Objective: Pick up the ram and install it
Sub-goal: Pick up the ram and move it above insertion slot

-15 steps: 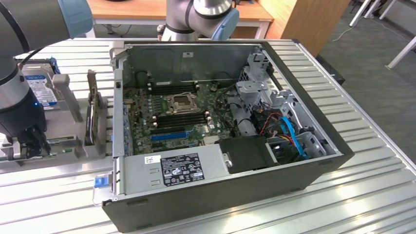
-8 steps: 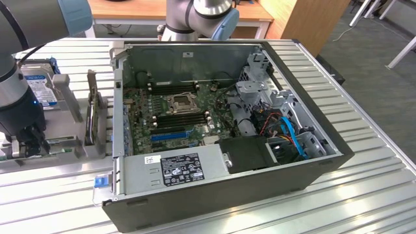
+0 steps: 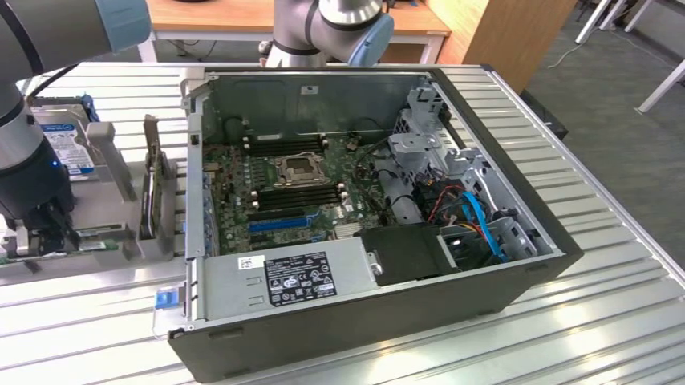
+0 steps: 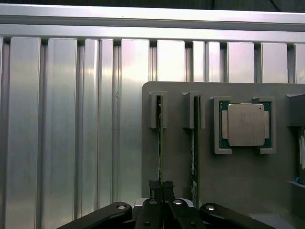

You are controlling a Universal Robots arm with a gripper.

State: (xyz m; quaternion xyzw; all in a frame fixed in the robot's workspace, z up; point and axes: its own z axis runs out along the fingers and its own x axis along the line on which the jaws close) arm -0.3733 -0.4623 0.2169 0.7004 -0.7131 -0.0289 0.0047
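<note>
Green ram (image 4: 160, 143) is standing on edge in a slot of the grey holder (image 4: 238, 181), and the gripper (image 4: 162, 187) is clamped tight on it. A second stick (image 4: 195, 143) sits just beside it, with a CPU (image 4: 245, 125) near that. In the exterior view, the holder's at 9 o'clock from the open PC case (image 3: 374, 337).

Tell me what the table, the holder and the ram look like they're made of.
The table looks aluminium: ribbed, bright sheen. The holder looks plastic: matte grey, no glare. The ram, edge-on, a thin dark strip, is presumably circuit board.
</note>
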